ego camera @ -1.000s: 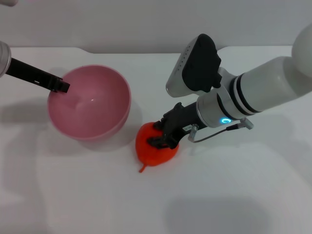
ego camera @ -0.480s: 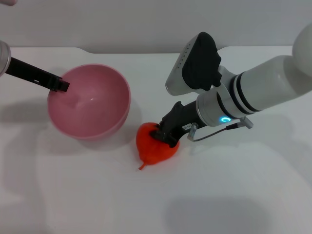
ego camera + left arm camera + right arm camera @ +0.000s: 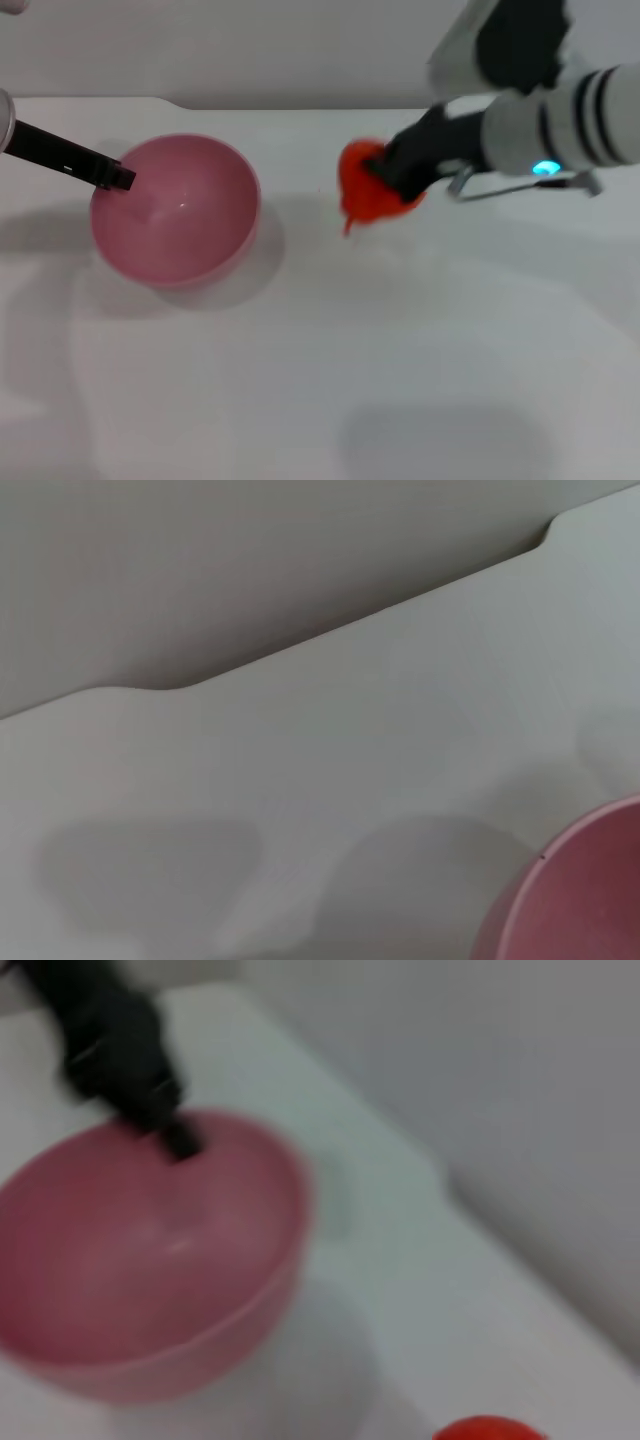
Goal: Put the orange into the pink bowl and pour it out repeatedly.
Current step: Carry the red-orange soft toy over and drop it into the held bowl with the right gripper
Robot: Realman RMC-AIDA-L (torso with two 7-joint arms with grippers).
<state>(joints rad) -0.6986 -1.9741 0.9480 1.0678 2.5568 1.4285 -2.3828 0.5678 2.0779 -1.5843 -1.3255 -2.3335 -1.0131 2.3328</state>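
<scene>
- I see the pink bowl (image 3: 176, 210) holding nothing, my left tool (image 3: 118, 179) pinching its 9 o'clock rim
- My right tool (image 3: 385, 180) pinches the orange (image 3: 365, 195) above the desk (image 3: 320, 380), at the bowl's 3 o'clock

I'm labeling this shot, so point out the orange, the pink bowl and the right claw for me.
orange (image 3: 362, 190): head view, its bare left side.
pink bowl (image 3: 205, 165): head view, inner wall near the far rim.
right claw (image 3: 388, 176): head view, the black fingertips clamped on the orange.
</scene>
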